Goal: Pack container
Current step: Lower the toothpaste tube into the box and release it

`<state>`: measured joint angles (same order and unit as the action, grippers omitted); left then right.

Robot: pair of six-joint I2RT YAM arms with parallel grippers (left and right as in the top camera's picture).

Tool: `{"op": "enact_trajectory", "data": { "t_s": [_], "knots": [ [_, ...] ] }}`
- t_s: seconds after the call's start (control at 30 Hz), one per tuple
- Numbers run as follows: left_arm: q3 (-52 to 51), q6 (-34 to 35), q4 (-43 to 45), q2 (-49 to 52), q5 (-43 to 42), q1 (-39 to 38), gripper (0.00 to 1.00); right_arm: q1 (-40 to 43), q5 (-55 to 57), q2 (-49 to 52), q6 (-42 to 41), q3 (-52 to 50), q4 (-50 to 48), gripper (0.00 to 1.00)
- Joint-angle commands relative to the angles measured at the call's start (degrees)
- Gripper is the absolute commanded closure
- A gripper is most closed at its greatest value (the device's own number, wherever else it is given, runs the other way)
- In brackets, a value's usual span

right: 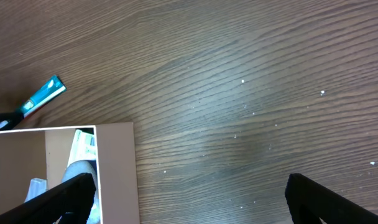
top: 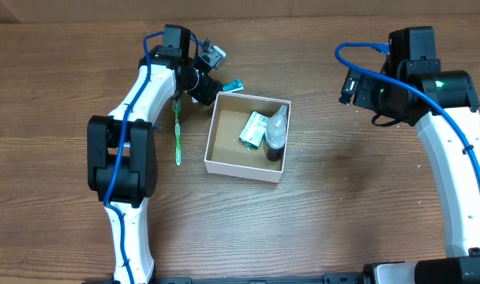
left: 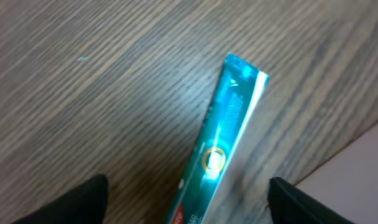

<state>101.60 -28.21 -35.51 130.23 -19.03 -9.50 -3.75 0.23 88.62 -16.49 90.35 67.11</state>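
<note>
The wooden counter [top: 343, 205] carries everything, with the left arm [top: 129, 118] reaching in from the near left and the right arm [top: 453, 158] standing off on the right, well apart from the work. The box [top: 224, 162] sits at the middle of the counter, square and shallow, white outside and brown within. Along its right-hand side it holds a clear bottle [top: 276, 134] with a dark lower part and, touching that, a green-and-white packet [top: 254, 130]. The rest of its floor is bare. A green toothbrush [top: 178, 134] lies on the counter just beside the box's left wall. A teal tube [left: 223, 140] (toothpaste, by the look of it) lies on the wood off the box's far left corner. The left end effector [left: 188, 193] hangs over the tube with its two fingers spread to either side, wider than the tube and not pressing on it, so it is open and holds nothing. The right end effector [right: 189, 202] is likewise spread wide over bare wood, with the box's corner and contents, the tube and the left fingertips at the left of its view. The packing looks partly done, with two things in and two out, and the step in hand appears to be picking up the tube. The next move would call for lowering the fingers around the tube and closing on its flat body. The tube could then be lifted clear of the rim and carried to the bare left half of the box.
</note>
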Motion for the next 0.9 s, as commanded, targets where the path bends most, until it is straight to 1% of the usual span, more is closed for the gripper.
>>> {"op": "enact_trajectory", "data": {
  "t_s": [0.0, 0.07, 0.17, 0.2, 0.27, 0.33, 0.37, 0.47, 0.5, 0.53, 0.63, 0.67, 0.73, 0.8, 0.87],
  "knots": [
    [2.51, 7.04, -0.90, 4.66, 3.39, 0.68, 0.14, 0.13, 0.11, -0.09, -0.28, 0.35, -0.15, 0.00],
    [4.39, 7.67, -1.90, 4.66, 2.19, 1.18, 0.13, 0.13, 0.11, -0.09, -0.26, 0.35, -0.13, 0.00],
    [4.63, 7.39, -2.67, 4.66, 2.01, 1.22, 0.12, 0.13, 0.11, -0.09, -0.26, 0.35, -0.13, 0.00],
    [4.63, 6.91, -3.17, 4.68, 1.99, 1.22, 0.11, 0.13, 0.11, -0.09, -0.26, 0.35, -0.15, 0.00],
    [4.63, 3.52, -5.25, 4.68, 2.03, 0.85, 0.12, 0.13, 0.11, -0.09, -0.26, 0.35, -0.13, 0.00],
    [4.61, 0.90, -6.78, 4.68, 2.05, 0.48, 0.20, 0.13, 0.11, -0.09, -0.28, 0.35, -0.15, 0.00],
    [4.61, 0.74, -7.23, 4.68, 2.08, 0.44, 0.28, 0.13, 0.11, -0.09, -0.26, 0.35, -0.15, 0.00],
    [4.50, 0.66, -8.90, 4.68, 2.05, 0.46, 0.44, 0.13, 0.11, -0.09, -0.28, 0.35, -0.15, 0.00],
    [4.50, -0.52, -9.90, 4.68, 2.08, 0.46, 0.50, 0.13, 0.11, -0.09, -0.28, 0.35, -0.15, 0.00],
    [4.50, -1.44, -10.64, 4.68, 2.19, 0.46, 0.54, 0.13, 0.11, -0.09, -0.28, 0.35, -0.15, 0.00],
    [4.50, -1.42, -12.61, 4.68, 2.91, 0.46, 0.64, 0.13, 0.11, -0.09, -0.26, 0.35, -0.15, 0.00],
    [4.50, -0.31, -13.42, 4.68, 2.91, 0.50, 0.70, 0.13, 0.11, -0.09, -0.26, 0.35, -0.15, 0.00],
    [4.50, 1.88, -14.10, 4.68, 2.91, 0.59, 0.78, 0.13, 0.11, -0.09, -0.28, 0.35, -0.15, 0.00],
    [4.50, 4.90, -14.73, 4.68, 2.91, 0.66, 0.86, 0.13, 0.11, -0.09, -0.26, 0.35, -0.15, 0.00],
    [4.50, 7.72, -14.84, 4.68, 2.89, 0.63, 0.90, 0.13, 0.11, -0.09, -0.26, 0.35, -0.15, 0.00]
  ]
}}
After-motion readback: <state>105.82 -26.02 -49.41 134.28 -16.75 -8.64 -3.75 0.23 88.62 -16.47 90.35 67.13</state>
